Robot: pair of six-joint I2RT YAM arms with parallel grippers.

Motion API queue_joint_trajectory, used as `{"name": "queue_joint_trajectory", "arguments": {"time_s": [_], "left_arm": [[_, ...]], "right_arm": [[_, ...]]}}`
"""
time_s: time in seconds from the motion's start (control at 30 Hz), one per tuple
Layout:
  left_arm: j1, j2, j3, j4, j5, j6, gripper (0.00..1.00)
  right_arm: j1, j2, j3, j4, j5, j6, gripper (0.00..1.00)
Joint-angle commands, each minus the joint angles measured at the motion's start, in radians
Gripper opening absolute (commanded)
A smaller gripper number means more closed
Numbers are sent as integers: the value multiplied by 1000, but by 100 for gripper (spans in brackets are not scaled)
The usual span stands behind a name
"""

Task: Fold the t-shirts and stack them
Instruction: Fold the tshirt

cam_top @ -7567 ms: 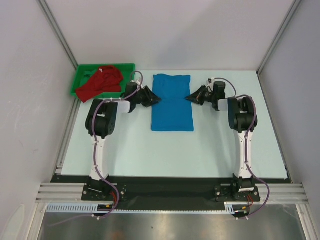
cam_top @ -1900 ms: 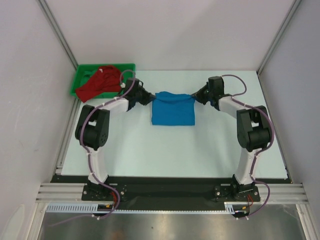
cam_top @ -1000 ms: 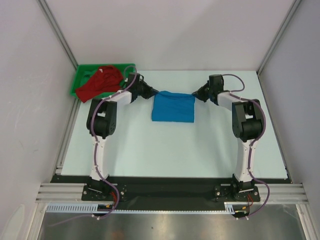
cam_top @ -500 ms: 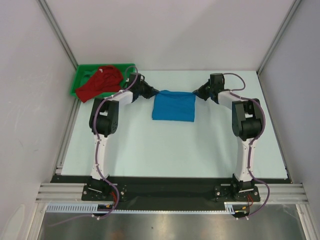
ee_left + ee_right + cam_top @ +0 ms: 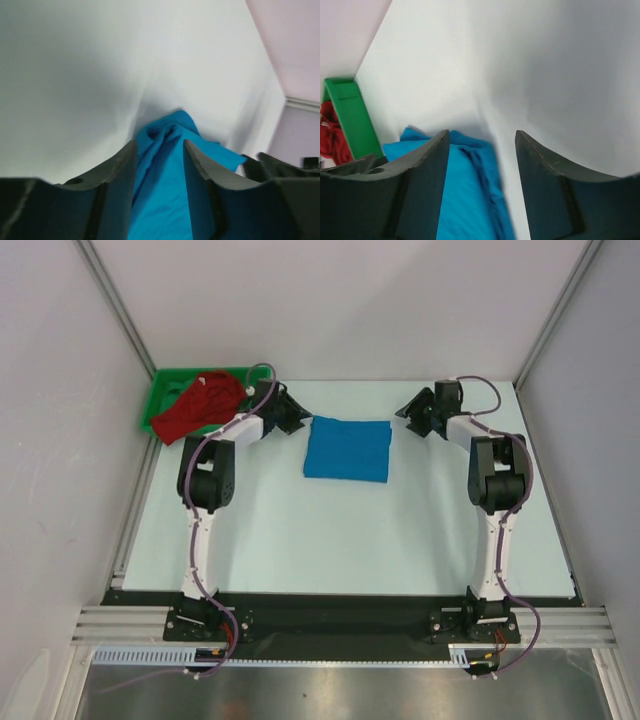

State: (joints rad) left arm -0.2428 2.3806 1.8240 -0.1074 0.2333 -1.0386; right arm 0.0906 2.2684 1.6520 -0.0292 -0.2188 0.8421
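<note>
The blue t-shirt (image 5: 347,450) lies folded into a flat square on the table. My left gripper (image 5: 300,422) stands open just off its far left corner, and in the left wrist view the blue t-shirt (image 5: 165,195) lies loose between the spread jaws of that gripper (image 5: 159,145). My right gripper (image 5: 402,413) is open beside the far right corner. The right wrist view has the blue cloth (image 5: 462,200) under that gripper (image 5: 482,137), against its left finger. The red t-shirt (image 5: 200,405) sits crumpled in the green tray (image 5: 160,390).
The green tray (image 5: 350,115) with the red t-shirt (image 5: 327,132) stands at the far left corner, close behind the left arm. Grey walls and metal frame posts enclose the pale table (image 5: 350,530) on three sides.
Both grippers have opened and let go of the blue t-shirt's far edge. They have drawn slightly outward, and the shirt now lies flat.
</note>
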Motion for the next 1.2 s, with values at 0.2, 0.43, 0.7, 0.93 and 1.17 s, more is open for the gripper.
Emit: {"name": "queue_joint_trajectory", "arguments": {"time_s": [0.2, 0.43, 0.7, 0.93, 1.17], "left_arm": [[-47, -357, -361, 374, 60, 223, 48], [-78, -112, -232, 499, 244, 115, 37], [-10, 139, -16, 462, 247, 42, 37], [28, 141, 95, 301, 216, 129, 41], [33, -95, -3, 187, 201, 258, 44]], "right_arm": [[3, -256, -239, 223, -183, -195, 57], [87, -31, -190, 518, -320, 44, 33], [40, 166, -72, 500, -312, 118, 25], [-41, 180, -6, 361, -304, 68, 25], [-72, -5, -12, 203, -327, -35, 26]]}}
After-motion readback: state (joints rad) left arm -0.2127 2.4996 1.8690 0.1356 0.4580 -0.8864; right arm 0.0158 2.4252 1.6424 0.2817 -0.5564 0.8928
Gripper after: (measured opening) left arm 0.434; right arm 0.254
